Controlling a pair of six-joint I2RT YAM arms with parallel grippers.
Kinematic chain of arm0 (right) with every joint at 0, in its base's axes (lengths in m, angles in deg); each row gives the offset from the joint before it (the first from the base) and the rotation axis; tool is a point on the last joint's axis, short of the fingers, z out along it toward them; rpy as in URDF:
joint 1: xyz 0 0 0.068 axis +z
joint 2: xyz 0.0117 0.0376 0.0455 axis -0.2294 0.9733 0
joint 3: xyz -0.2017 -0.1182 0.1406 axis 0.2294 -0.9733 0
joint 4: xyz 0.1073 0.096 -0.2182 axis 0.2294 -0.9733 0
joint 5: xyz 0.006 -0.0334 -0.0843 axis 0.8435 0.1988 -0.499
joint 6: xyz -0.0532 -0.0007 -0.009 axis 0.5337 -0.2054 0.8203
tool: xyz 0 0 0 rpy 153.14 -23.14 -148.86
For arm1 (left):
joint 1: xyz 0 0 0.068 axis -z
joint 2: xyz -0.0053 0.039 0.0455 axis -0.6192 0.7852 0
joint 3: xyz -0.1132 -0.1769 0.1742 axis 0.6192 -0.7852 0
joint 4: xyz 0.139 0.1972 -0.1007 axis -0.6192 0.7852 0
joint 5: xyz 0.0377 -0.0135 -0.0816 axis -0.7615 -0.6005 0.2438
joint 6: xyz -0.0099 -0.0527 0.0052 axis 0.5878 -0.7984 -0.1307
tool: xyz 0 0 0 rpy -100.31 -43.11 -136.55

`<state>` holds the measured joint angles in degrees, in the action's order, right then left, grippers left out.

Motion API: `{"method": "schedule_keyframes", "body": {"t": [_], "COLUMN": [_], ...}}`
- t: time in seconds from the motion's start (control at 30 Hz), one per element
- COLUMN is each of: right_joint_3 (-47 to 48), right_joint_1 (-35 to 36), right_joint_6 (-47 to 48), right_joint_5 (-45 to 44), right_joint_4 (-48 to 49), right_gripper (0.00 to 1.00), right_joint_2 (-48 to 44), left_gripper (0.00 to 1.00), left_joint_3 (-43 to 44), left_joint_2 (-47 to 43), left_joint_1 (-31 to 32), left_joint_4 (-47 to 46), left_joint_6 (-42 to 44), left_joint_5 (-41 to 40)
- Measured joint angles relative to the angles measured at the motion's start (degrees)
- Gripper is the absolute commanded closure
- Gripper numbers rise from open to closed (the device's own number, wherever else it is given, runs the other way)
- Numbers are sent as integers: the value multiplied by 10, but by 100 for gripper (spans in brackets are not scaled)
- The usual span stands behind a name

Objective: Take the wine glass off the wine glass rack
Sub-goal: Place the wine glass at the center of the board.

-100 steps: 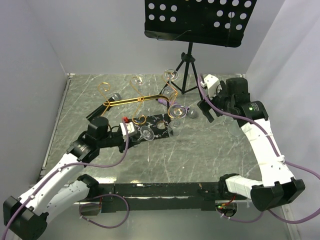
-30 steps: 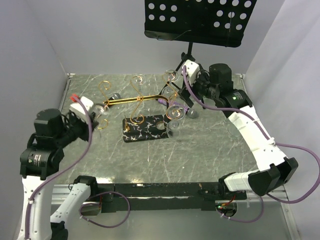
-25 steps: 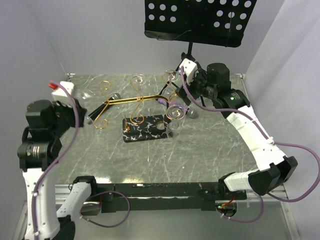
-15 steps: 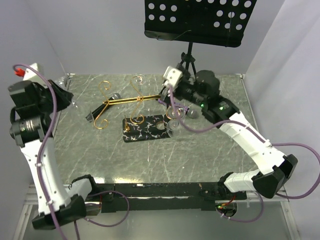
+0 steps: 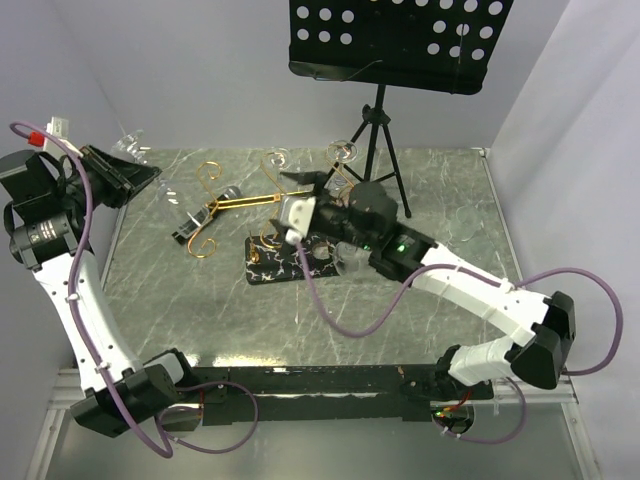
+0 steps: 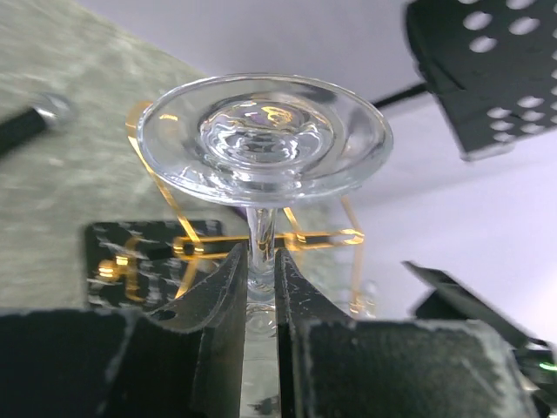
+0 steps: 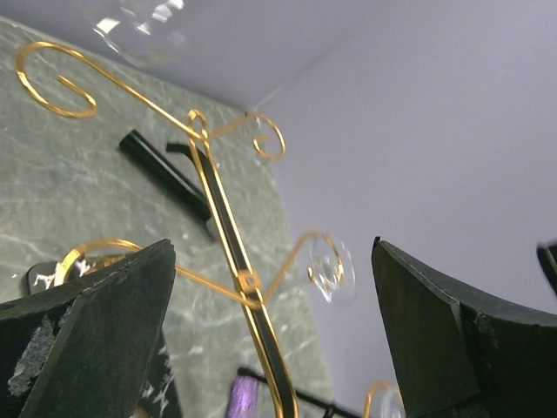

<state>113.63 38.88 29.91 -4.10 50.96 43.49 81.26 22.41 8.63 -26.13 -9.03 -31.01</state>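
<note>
My left gripper [image 6: 259,261] is shut on the stem of a clear wine glass [image 6: 261,135], whose round foot faces the left wrist camera. From above, that gripper [image 5: 140,166] is raised high at the far left with the wine glass [image 5: 130,146], well clear of the wine glass rack [image 5: 240,202]. The rack's gold arms spread over its black veined base [image 5: 285,262]. My right gripper [image 5: 312,188] hovers open over the middle of the rack. In the right wrist view its jaws [image 7: 274,287] stand wide around the gold pole [image 7: 235,252], holding nothing. Another glass [image 7: 331,270] hangs on a curled arm.
A black music stand [image 5: 400,40] on a tripod [image 5: 378,150] rises at the back. More glasses hang on the rack's far arms [image 5: 345,150]. A black microphone with a grey head lies left of the base. Grey walls close in on three sides.
My left arm has carried the glass up and away to the far left. The right arm has swung left from the rack's right side to over its middle, still open.
</note>
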Motion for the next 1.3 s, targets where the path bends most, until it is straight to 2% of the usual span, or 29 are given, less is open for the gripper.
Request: {"method": "schedule_keyframes", "body": {"t": [0.2,0.5,0.6,0.87,1.3], "right_joint_3": [-21,-16,17,61,124], "right_joint_1": [56,87,94,116,129], "right_joint_6": [82,204,232,278,278], "right_joint_5": [-14,-41,-62,-76,-116], "right_joint_4": [107,267,321,357,350], "right_gripper": [0,0,0,0,0], "right_joint_2": [53,166,219,301,306], "left_gripper": [99,99,99,99,99], "left_joint_3": [-15,-6,-6,-7,-7], "left_joint_2": [33,65,69,94,98], "left_joint_1": [-2,-4,-4,5,16], "left_joint_4": [-55,-53,-53,-53,-57], "left_joint_6": [-80,-119,-125,-145,-166], "left_joint_5": [74,90,90,91,94]}}
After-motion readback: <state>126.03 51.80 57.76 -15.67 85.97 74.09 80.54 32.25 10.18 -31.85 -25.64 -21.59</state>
